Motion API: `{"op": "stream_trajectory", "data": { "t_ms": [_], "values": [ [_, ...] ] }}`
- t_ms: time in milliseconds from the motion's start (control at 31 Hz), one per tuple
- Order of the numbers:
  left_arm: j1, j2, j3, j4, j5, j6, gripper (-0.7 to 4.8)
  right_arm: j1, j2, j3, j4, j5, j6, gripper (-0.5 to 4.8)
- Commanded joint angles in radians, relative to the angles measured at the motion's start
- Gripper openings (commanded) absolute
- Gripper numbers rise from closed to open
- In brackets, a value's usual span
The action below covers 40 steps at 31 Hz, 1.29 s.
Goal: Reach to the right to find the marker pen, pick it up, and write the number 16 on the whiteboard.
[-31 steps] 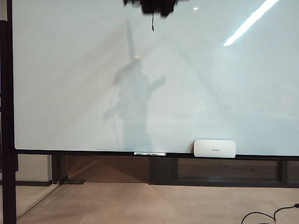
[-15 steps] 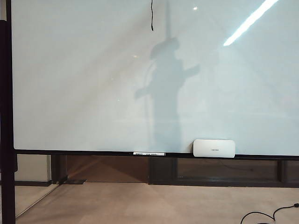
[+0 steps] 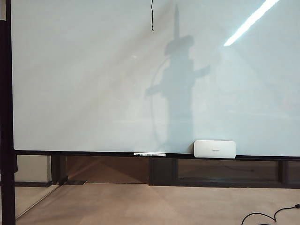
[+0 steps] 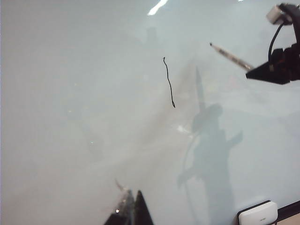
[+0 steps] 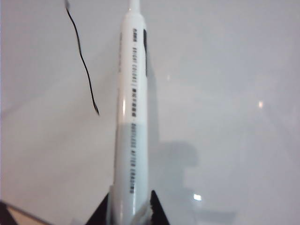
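The whiteboard point(image 3: 84, 93) fills the exterior view, and a single thin black vertical stroke point(image 3: 152, 16) of the number 16 hangs near its top edge. Neither gripper shows there, only an arm's shadow point(image 3: 180, 89). My right gripper point(image 5: 130, 211) is shut on the white marker pen point(image 5: 133, 108), whose tip points at the board to the right of the stroke point(image 5: 84, 65). The left wrist view shows that gripper point(image 4: 276, 68) with the pen point(image 4: 230, 55) off to the side of the stroke point(image 4: 168, 82). My left gripper point(image 4: 131, 211) faces the board with its fingertips together, holding nothing.
A small white eraser point(image 3: 214, 148) sits on the board's lower ledge at the right, and it also shows as the eraser point(image 4: 257, 213) in the left wrist view. The black frame point(image 3: 7, 117) runs down the left side. A cable point(image 3: 272, 216) lies on the floor.
The right arm has left the top edge of the exterior view. Its shadow has slid to the right across the board, from left of the stroke to right of it. The stroke is unchanged.
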Motion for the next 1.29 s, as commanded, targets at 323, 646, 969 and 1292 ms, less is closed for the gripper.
{"op": "stream_trajectory", "data": {
  "t_ms": [323,646,969,1292],
  "values": [
    [-0.001,-0.002,0.004,0.004,0.000,-0.018,-0.06,0.001,0.066,0.006,0.129,0.039,-0.008,-0.05],
    [-0.001,-0.001,0.004,0.002,-0.002,-0.016,-0.06,0.003,0.087,0.006,0.188,0.087,-0.034,-0.05],
    [-0.001,0.000,0.004,0.000,-0.002,-0.009,-0.06,0.003,0.122,0.006,0.226,0.094,-0.034,-0.05],
    [-0.001,0.000,0.004,0.001,-0.002,-0.009,-0.05,0.003,0.130,0.006,0.253,0.121,-0.037,-0.05]
  ]
}}
